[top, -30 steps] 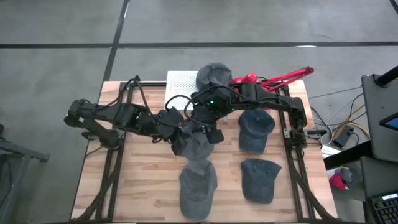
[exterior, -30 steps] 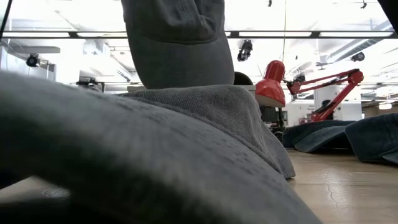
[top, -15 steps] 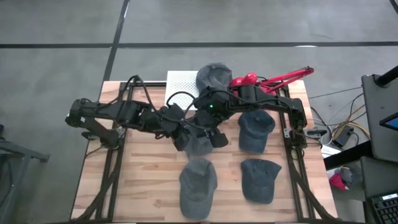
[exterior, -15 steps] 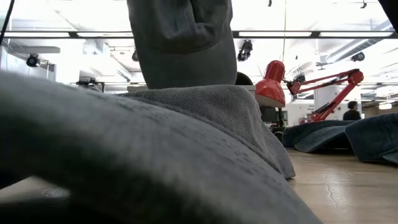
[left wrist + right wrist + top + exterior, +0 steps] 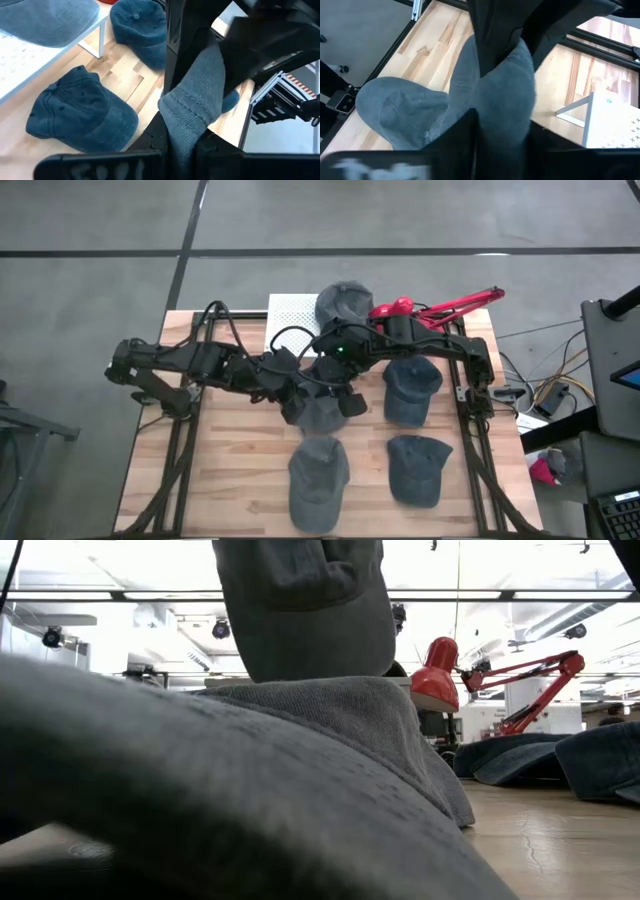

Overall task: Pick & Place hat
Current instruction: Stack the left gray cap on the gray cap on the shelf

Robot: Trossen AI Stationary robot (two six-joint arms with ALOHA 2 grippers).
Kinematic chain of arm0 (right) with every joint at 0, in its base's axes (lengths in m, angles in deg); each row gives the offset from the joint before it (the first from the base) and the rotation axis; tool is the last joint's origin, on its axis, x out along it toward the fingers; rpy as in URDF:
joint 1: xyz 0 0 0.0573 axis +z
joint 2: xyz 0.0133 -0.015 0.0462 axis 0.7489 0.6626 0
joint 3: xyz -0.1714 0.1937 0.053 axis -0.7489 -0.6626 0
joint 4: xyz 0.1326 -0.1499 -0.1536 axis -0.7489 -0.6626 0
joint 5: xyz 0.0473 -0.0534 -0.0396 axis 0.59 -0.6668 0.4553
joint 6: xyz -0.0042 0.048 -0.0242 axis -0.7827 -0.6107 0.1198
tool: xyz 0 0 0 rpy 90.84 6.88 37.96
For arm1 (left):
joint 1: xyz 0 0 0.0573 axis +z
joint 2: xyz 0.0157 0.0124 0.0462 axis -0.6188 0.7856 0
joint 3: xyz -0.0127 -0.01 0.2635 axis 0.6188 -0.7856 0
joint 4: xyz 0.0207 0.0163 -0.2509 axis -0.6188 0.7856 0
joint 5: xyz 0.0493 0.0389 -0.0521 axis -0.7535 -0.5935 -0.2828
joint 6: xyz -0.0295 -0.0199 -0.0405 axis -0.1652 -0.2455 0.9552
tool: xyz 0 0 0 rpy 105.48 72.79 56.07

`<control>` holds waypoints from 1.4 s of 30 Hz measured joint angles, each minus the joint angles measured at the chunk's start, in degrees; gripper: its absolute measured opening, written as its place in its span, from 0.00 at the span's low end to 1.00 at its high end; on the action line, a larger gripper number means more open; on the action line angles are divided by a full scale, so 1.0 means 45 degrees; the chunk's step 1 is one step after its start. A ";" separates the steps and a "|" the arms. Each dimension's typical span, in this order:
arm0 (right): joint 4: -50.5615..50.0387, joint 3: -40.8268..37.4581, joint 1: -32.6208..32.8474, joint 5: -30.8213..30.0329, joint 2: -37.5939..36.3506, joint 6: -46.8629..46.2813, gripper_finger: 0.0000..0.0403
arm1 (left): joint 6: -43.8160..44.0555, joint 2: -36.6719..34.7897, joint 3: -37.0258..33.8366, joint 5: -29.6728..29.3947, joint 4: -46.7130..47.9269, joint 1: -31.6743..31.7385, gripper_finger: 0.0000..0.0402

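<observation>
Soft grey cloth is what both arms have hold of: the hat (image 5: 320, 412) hangs between them above the middle of the table (image 5: 230, 470), clear of the wood. The left gripper (image 5: 181, 142) pinches a folded edge of the fabric between its fingers, and the right gripper (image 5: 501, 120) pinches another gathered fold from the opposite side. I would judge the hat light and floppy, with no stiffness except perhaps in the brim; it sags and bunches wherever it is squeezed, so a grip on a thick fold or the brim edge looks safest, and it seems unlikely to slip or break.

Other hats lie about: one (image 5: 318, 472) near the front edge, two (image 5: 412, 390) (image 5: 416, 468) on the right side, and one (image 5: 343, 302) on the white rack (image 5: 290, 318) at the back, beside a red lamp (image 5: 440, 306).

From table height, the near hat fills most of the view and the grippers are out of frame above. From above, the two arms overlap, so which part of the hat each holds is hard to make out.
</observation>
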State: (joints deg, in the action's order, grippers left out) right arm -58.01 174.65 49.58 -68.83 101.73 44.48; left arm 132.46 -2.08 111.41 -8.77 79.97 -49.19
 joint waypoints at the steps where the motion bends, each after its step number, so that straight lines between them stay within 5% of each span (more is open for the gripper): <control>1: -0.0006 0.0000 -0.0005 -0.0022 -0.0001 0.0043 0.20 | -0.0019 0.0000 -0.0004 0.0009 -0.0078 0.0000 0.06; 4: -0.0076 0.0000 -0.0010 -0.0028 -0.0015 0.0276 0.06 | -0.0114 0.0000 -0.0009 0.0009 -0.0204 0.0000 0.06; 8: -0.0134 0.0000 -0.0010 -0.0026 -0.0052 0.0370 0.04 | -0.0121 -0.0005 -0.0019 0.0009 -0.0266 0.0000 0.09; 18: -0.0833 0.0000 -0.0163 0.0024 -0.0092 0.0422 0.03 | -0.0553 -0.0188 -0.0019 -0.0122 -0.0846 0.0010 0.48; 24: -0.1266 -0.0019 -0.0246 -0.0026 -0.0181 0.0456 0.02 | -0.0655 -0.0657 -0.0004 -0.0086 -0.1152 0.0000 0.63; 42: -0.1422 -0.0001 -0.1953 0.0146 -0.3073 0.0055 0.02 | -0.2895 -0.1396 -0.0004 -0.2420 0.0009 -0.0112 0.65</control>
State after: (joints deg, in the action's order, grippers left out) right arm -64.41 174.65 40.79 -68.17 87.90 44.73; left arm 119.43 -8.36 111.39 -19.66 80.01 -49.69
